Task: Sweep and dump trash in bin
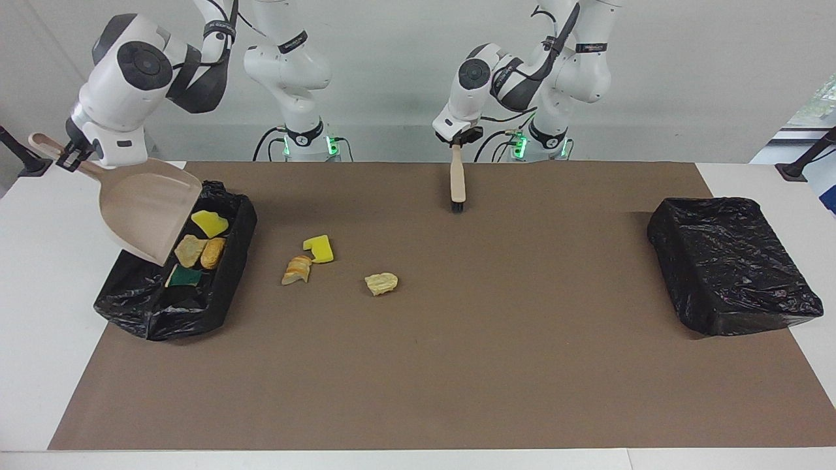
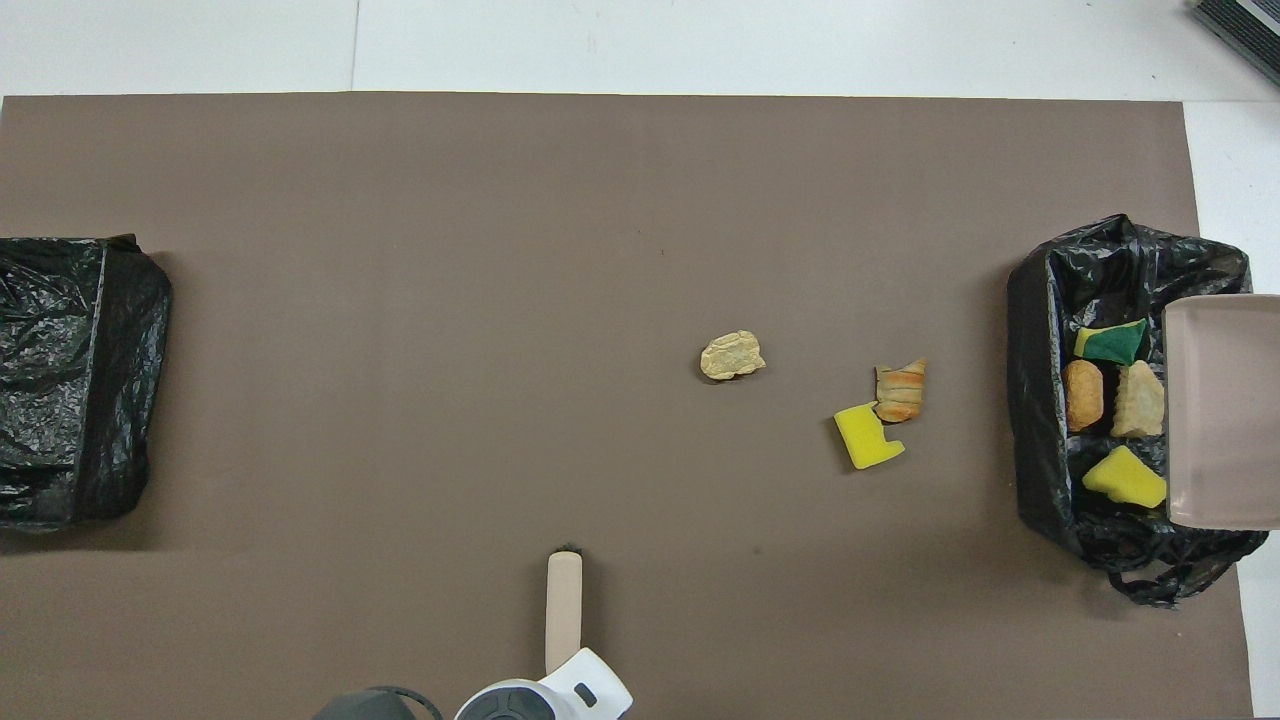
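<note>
- We see the right gripper [image 1: 67, 155] clamped on the handle of the beige dustpan [image 1: 147, 212], which hangs steeply tilted over the bin [image 1: 222, 287] at the right arm's end of the table, its pan bare.
- Four pieces of trash lie inside the bin: a yellow sponge chunk [image 1: 209, 223], a tan bread lump [image 1: 190, 250], an orange-brown croquette [image 1: 213, 252] and a green-and-yellow sponge piece [image 1: 185, 277].
- Three scraps rest on the brown mat [image 1: 457, 365] beside the bin, toward the table's middle: a notched yellow sponge [image 1: 319, 249] touching a striped bread piece [image 1: 297, 269], and a beige lump [image 1: 381, 283] a little farther from the bin.
- We see the left gripper [image 1: 458, 140] closed on the handle of the brush [image 1: 458, 185], bristles down over the mat, well apart from the bin.
- A second black-lined bin [image 1: 731, 264] sits at the left arm's end of the table.
</note>
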Motion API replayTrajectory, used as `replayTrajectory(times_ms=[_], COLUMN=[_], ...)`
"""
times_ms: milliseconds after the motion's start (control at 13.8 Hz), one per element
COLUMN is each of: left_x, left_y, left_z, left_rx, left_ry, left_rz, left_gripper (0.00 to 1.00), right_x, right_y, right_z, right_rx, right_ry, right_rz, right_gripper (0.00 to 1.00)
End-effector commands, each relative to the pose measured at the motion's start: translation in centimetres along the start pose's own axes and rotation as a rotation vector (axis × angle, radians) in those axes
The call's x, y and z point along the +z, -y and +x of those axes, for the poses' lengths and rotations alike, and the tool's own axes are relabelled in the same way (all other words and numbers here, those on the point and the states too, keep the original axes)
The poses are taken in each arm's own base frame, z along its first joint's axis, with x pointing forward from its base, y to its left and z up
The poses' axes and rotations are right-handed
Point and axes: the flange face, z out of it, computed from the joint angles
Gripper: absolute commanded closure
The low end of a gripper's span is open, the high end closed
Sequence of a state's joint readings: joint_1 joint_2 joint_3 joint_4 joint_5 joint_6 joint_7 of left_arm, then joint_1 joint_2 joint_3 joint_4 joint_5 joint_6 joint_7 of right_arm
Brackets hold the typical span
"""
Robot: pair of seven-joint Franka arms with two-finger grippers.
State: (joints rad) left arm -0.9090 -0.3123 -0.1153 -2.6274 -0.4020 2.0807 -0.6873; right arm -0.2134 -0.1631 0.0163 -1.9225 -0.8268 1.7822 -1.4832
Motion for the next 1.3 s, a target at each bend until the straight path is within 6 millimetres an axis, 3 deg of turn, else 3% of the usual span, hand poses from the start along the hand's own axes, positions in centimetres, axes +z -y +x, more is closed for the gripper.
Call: replayTrajectory(times_ms=[0,145,217,290,435,652,870,1014,1232], left_x=[1.8,1.9,1.7,1.2,-0.1,-3.5,-9.6,-13.1,-19.0], left_y=[0.3,0.2,0.3,0.1,0.1,0.6,3.5,6.9,14.1], left_z=[-0.4,-0.1,0.2,0.4,1.3,3.7,7.8,10.4,14.0], left_rx=[-0.011,-0.012,-0.009,-0.005,-0.022,-0.049,-0.025,-0.004,0.044], left_ry=[-0.004,0.006,0.006,-0.001,-0.012,-0.066,-0.176,-0.236,-0.306], left_rz=[-0.010,-0.003,-0.006,-0.018,-0.039,-0.079,-0.030,0.002,0.035], left_gripper=[0.82,0.63,0.58,0.44,0.00,0.00,0.00,0.00,0.00], right_x=[-0.4,-1.5,-2.3,-3.4,-5.4,-8.4,-9.9,-11.5,-14.6], right_y=[0.2,0.2,0.2,0.2,0.5,0.8,0.9,1.2,1.6], right_z=[0.6,2.5,3.6,4.9,7.8,12.9,17.5,21.0,27.0], right_rx=[0.053,0.097,0.113,0.141,0.248,0.392,0.562,0.648,0.796], right_ry=[-0.095,-0.150,-0.169,-0.195,-0.285,-0.358,-0.432,-0.449,-0.464], right_rz=[0.017,0.030,0.032,0.036,0.076,0.145,0.265,0.321,0.417], right_gripper=[1.00,1.00,1.00,1.00,1.00,1.00,1.00,1.00,1.00])
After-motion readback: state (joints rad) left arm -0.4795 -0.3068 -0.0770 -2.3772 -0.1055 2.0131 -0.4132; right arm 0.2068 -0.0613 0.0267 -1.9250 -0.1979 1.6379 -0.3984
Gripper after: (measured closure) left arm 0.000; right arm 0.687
